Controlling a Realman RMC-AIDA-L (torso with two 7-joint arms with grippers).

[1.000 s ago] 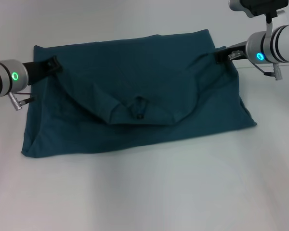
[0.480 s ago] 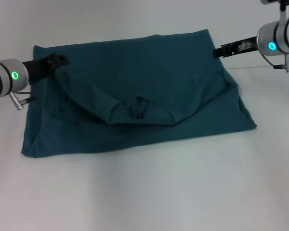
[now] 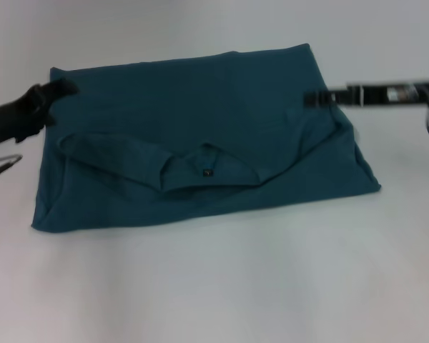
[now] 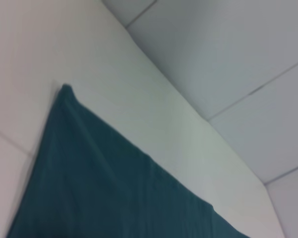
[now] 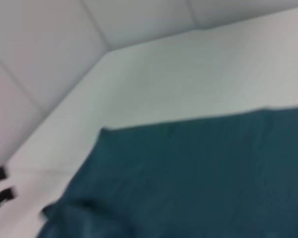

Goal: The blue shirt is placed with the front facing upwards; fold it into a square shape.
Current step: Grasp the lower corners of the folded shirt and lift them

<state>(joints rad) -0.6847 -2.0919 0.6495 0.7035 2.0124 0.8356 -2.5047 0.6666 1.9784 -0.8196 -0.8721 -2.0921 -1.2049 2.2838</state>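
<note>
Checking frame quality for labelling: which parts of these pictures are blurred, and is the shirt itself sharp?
Head view: left gripper and right gripper smeared by motion, dark teal-blue cotton T-shirt fairly sharp; both wrist views: soft throughout.

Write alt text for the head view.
A blue shirt lies folded into a wide rectangle on a white table, collar flap turned down toward the front. The left gripper and right gripper flank its far corners.

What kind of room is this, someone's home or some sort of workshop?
Probably a lab or test bench, not a home: a bare white table, pale panelled walls behind it, and only a blue shirt laid out between the robot's left hand and right hand.
</note>
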